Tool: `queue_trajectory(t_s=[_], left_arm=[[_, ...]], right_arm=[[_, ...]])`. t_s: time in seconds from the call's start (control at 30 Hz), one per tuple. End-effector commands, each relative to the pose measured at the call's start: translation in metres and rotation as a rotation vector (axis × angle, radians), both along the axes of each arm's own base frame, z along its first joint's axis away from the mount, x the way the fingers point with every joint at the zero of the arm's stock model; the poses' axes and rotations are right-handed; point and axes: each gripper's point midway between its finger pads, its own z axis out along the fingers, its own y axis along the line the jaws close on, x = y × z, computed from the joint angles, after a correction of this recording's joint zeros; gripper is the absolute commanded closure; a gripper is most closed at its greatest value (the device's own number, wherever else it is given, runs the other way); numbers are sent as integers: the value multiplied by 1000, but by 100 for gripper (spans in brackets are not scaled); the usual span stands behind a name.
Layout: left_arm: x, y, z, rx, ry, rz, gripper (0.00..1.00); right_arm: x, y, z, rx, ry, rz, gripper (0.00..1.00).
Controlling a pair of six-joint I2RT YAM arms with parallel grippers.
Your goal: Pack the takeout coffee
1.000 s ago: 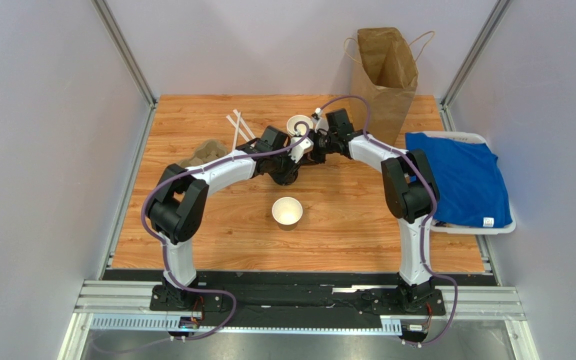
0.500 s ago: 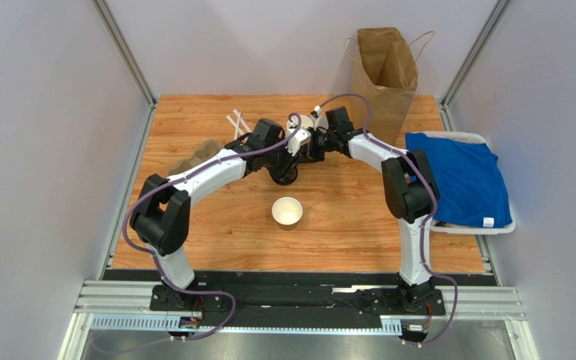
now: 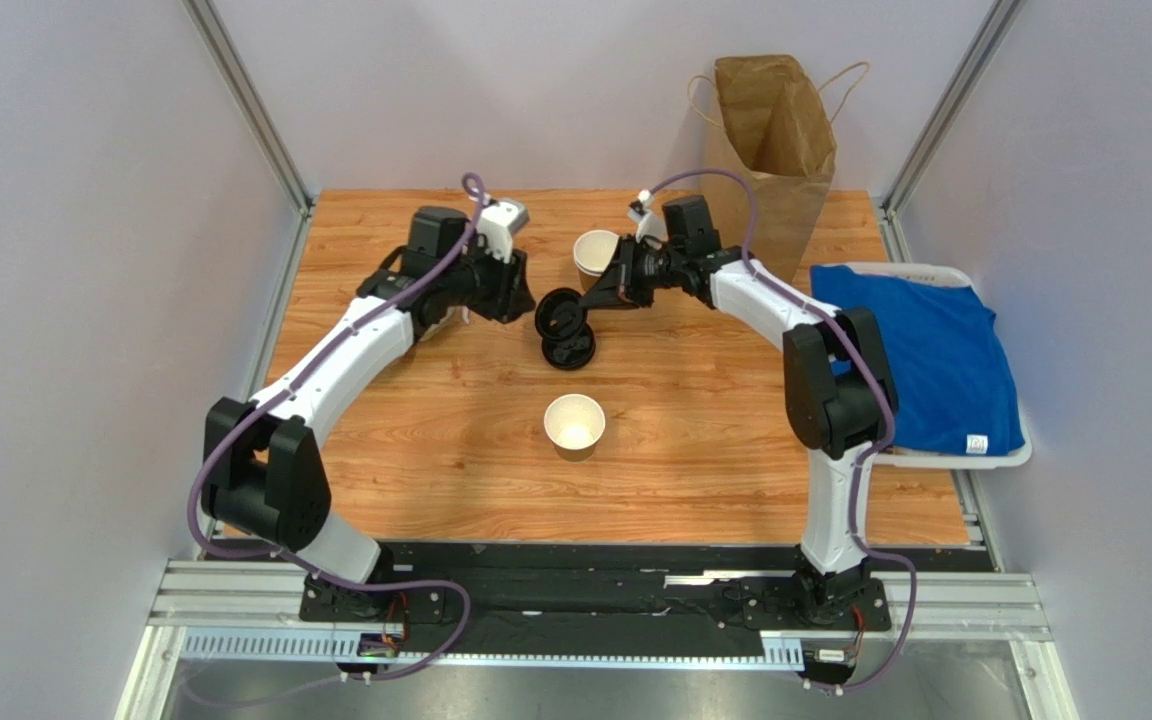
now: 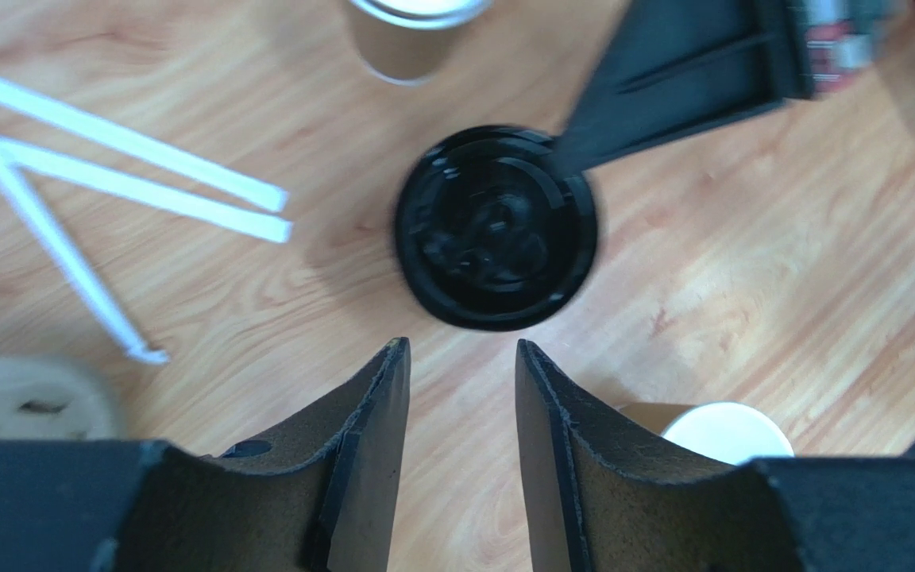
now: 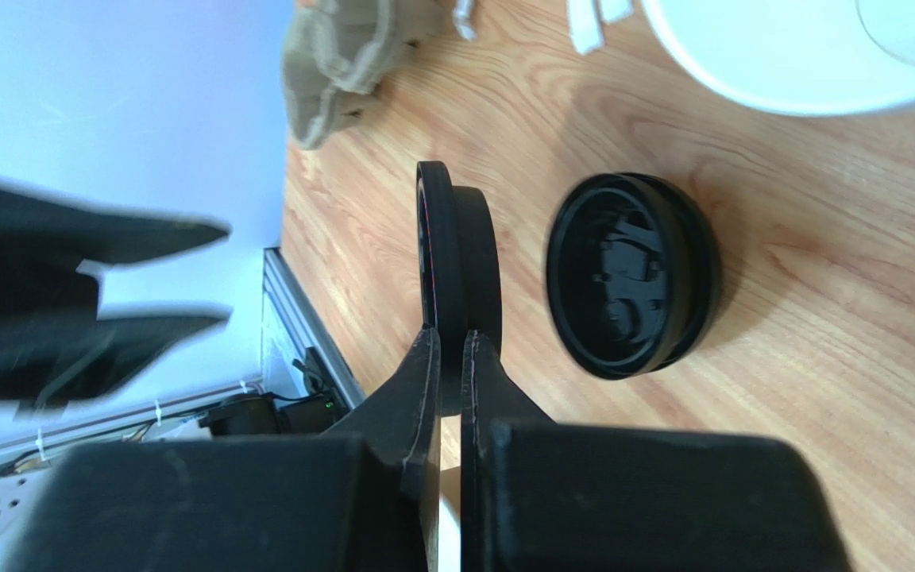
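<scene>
right pincer [image 5: 450,343] clamped on the rim of black lid [image 5: 456,256], lid held on edge, centre of overhead frame. coffee cup [image 3: 594,251] upright, lidless, just above-right of that lid, beside the right pincer. second black lid [image 5: 632,277] flat on tabletop [image 3: 687,405], just below held one. left pincer [image 4: 462,352] fingers apart, empty, left of lids. second open cup [image 3: 575,423] lower centre.

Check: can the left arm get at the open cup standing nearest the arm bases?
Probably yes. The cup stands alone on the table, nothing over it, and the left gripper is open and empty.
</scene>
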Motion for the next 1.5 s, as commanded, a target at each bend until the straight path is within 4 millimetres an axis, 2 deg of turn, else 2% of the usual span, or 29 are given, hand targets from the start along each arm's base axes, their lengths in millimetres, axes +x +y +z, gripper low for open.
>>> queue_trajectory(t_s=[0.0,0.03,0.1,0.13,0.17,0.23,0.27,0.3,0.33,0.4,0.43,0.47,0.53,0.57,0.63,0.67,0.93,1.13,1.3,1.37,1.4,1.47], left_arm=[[8,21,17,-48,-26,71,55],[8,25,11,-26,-16,75,56],[8,27,-5,14,9,60,56],[6,25,-19,23,60,45,57],[5,20,-33,20,107,24,57],[6,15,-41,19,147,16,59],[6,9,-52,21,184,6,60],[6,6,-54,21,191,1,61],[8,2,-54,20,191,-4,61],[7,-12,-61,28,198,-30,62],[9,-16,-60,32,190,-35,62],[7,-23,-67,47,201,-47,62],[9,-31,-68,54,196,-55,62],[10,-36,-77,74,206,-54,62],[13,-41,-81,84,211,-56,63],[13,-44,-90,98,225,-56,63],[25,-61,-112,186,225,-66,63],[32,-51,-135,283,246,-43,62],[9,-28,-155,384,315,-48,62],[3,-18,-150,418,301,-52,62],[-7,-10,-156,443,317,-56,62],[-18,2,-150,477,320,-66,62]], right_arm=[[-6,-3,66,67,-128,-2,100],[-8,-6,76,69,-151,-4,100],[-15,-10,81,58,-164,-4,100],[-23,-14,94,42,-208,8,100],[-26,-17,96,32,-217,9,100],[-37,-24,109,18,-264,22,100],[-42,-28,110,8,-273,20,100],[-46,-31,112,-2,-287,22,100],[-54,-36,122,-10,-324,28,100],[-60,-47,121,-33,-329,13,100],[-65,-50,124,-37,-337,12,100],[-71,-55,134,-37,-365,6,100],[-78,-63,138,-39,-372,-5,100],[-84,-66,147,-36,-400,-4,100],[-90,-71,148,-40,-387,-4,100],[-93,-72,150,-37,-389,-1,100],[-98,-83,164,-36,-429,5,100],[-97,-86,170,-29,-442,10,100],[-96,-88,175,-23,-456,10,100],[-94,-89,176,-24,-460,8,100],[-94,-89,176,-24,-460,8,100],[-94,-90,176,-27,-466,9,100]])
